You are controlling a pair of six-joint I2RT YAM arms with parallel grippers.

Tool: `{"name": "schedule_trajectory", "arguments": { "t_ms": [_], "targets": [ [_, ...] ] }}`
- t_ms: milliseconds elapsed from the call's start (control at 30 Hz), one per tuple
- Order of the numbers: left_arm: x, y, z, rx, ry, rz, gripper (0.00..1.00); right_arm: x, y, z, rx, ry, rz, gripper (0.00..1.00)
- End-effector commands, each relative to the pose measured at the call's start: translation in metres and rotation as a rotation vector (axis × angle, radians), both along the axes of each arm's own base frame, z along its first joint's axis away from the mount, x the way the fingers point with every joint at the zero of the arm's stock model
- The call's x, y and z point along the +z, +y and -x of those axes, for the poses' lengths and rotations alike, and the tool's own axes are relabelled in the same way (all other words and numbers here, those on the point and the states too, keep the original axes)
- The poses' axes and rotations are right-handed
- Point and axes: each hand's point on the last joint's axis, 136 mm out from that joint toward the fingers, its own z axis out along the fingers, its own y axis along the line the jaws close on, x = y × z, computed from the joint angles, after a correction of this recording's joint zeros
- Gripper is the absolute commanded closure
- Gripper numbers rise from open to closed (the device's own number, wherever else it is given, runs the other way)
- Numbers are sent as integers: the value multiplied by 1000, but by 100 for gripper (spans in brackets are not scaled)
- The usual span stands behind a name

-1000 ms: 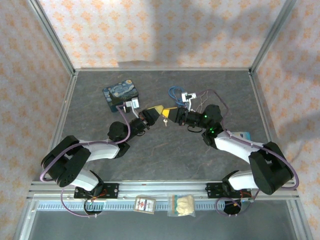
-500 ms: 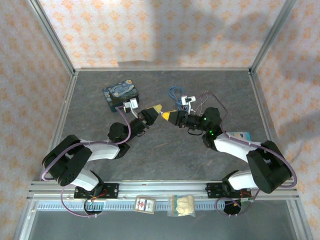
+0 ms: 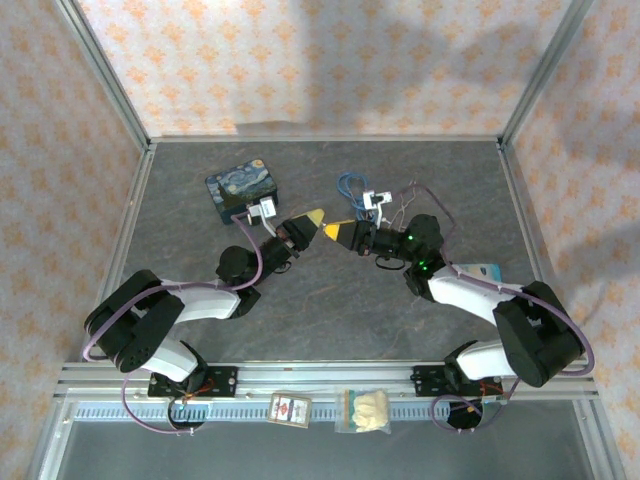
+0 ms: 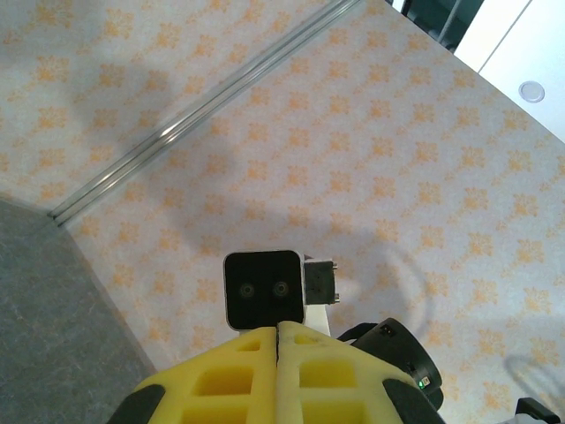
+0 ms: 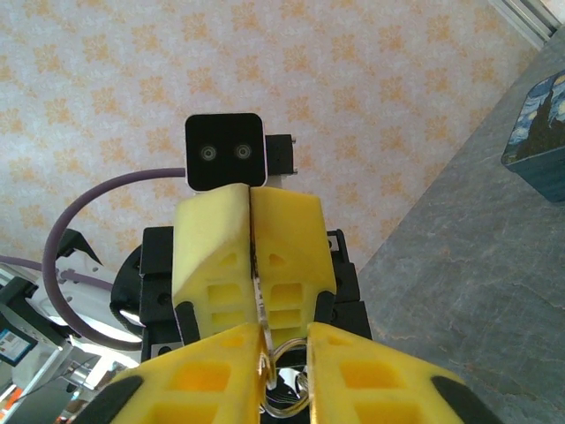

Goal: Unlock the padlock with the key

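The left gripper (image 4: 278, 329) is pressing its fingers (image 4: 221, 380) together. The right gripper (image 5: 284, 340) is pinching a small shiny metal ring (image 5: 281, 393).

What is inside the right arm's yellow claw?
A thin shiny metal loop shows between the fingers of the right gripper. The key on it shows edge-on, reaching to the left gripper's fingertips.

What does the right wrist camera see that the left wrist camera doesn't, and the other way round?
Right wrist view: the blue tin, and shiny metal loops pinched in the right gripper, facing the shut left gripper. Left wrist view: a small green light on the right arm. Both: yellow fingers, a black camera staring back, flowery wallpaper and grey table.
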Motion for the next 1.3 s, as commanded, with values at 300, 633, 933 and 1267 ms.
{"name": "schedule_trajectory", "arguments": {
  "t_ms": [300,633,933,1267],
  "targets": [
    [17,14,7,24,-42,65,47,5,0,-9,-46,-74,23,100],
    [-60,134,-59,574,297,-364,1,-34,-3,-25,-132,-39,178,100],
    [-145,216,-63,732,591,-433,7,-84,-23,-62,-343,19,424,100],
    [-203,211,-103,659,722,-645,28,-110,-33,-71,-398,67,535,100]
  ]
}}
